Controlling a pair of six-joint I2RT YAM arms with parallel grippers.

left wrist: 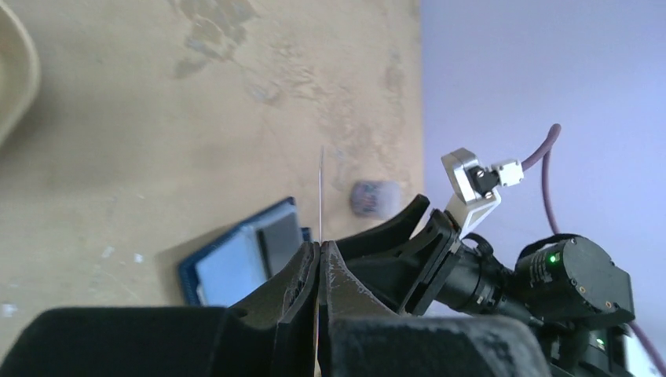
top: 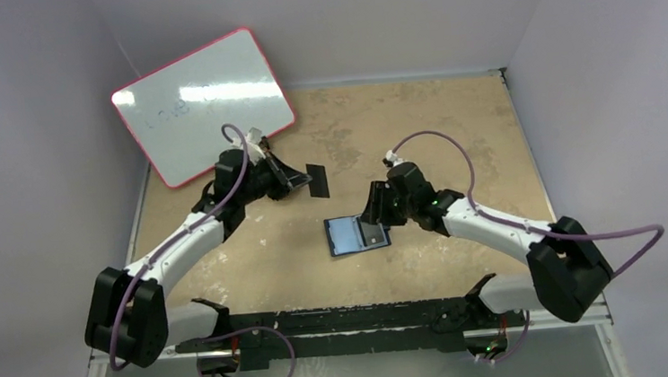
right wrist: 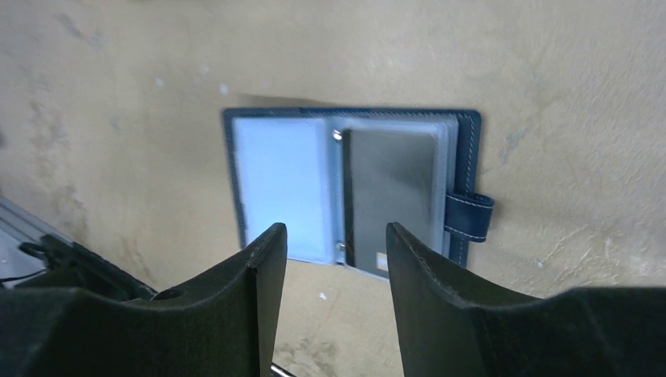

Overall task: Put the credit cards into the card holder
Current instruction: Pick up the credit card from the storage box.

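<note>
left gripper (left wrist: 320,247) clenched on a credit card (left wrist: 321,196) by one edge, airborne, near the card holder (right wrist: 275,181), which lies open mid-table with a dark card (right wrist: 389,196) pocketed. Risks: right gripper (right wrist: 334,236) hangs released above it, so holder may skid; thin card may twist. Bare table (top: 452,134) between them – whiteboard (top: 202,100) close behind left arm.

Two arms worked around an open card holder (top: 345,235) on a tan worktop (top: 462,142).
The left end effector (top: 301,182) gripped a dark credit card (top: 317,181) by one edge, apart from the card holder and farther back. The holder lay flat with its pale blue pockets facing up. The right end effector (top: 376,219) hung over its right half, where a second dark card (top: 373,236) appeared to sit. A red-rimmed whiteboard (top: 202,104) stood propped at the back left.
</note>
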